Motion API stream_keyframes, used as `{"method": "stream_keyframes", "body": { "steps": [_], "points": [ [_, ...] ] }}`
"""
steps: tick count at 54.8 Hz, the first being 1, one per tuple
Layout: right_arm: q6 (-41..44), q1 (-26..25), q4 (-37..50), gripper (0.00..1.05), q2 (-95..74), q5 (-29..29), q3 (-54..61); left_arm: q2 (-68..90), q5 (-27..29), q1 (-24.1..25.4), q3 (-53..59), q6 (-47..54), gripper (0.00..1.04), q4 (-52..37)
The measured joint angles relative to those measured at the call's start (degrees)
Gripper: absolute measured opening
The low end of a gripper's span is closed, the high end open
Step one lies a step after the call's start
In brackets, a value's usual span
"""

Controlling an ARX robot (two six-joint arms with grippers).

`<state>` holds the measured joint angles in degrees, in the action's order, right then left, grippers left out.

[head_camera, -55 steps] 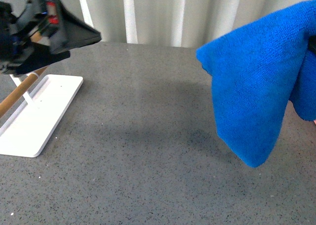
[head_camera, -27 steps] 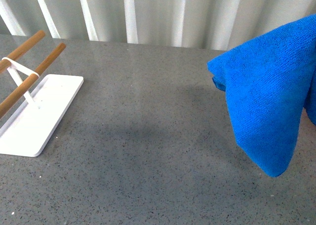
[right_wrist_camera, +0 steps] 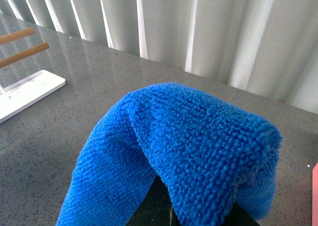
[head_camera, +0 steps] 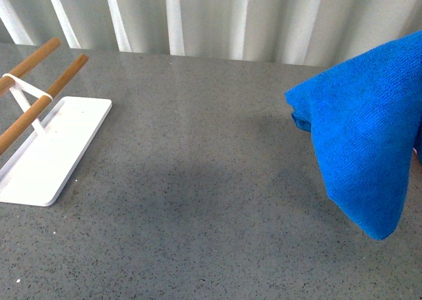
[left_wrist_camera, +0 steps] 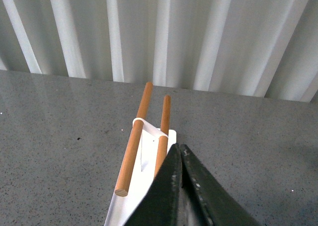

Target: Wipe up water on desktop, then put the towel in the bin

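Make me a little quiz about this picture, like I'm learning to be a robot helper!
1. True or false: the towel lies flat on the desktop.
2. Pick one. Which hand carries the towel? A) the left hand B) the right hand C) neither
3. Count: how many wooden rods stand over the white tray?

Key
1. False. It hangs in the air above the desktop, on the robot's right.
2. B. It is draped over the right hand.
3. Two.
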<state>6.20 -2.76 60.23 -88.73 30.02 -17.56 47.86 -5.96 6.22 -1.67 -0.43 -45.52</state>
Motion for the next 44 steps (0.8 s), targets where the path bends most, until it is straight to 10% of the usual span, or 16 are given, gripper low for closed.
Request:
{"method": "stream_keyframes", "body": {
  "steps": [44],
  "points": [
    [0.5, -0.1, 0.0, 0.03, -0.4, -0.2, 0.0, -28.7, 5.9, -6.2, 0.4, 0.1, 0.04, 26.2]
  ]
}}
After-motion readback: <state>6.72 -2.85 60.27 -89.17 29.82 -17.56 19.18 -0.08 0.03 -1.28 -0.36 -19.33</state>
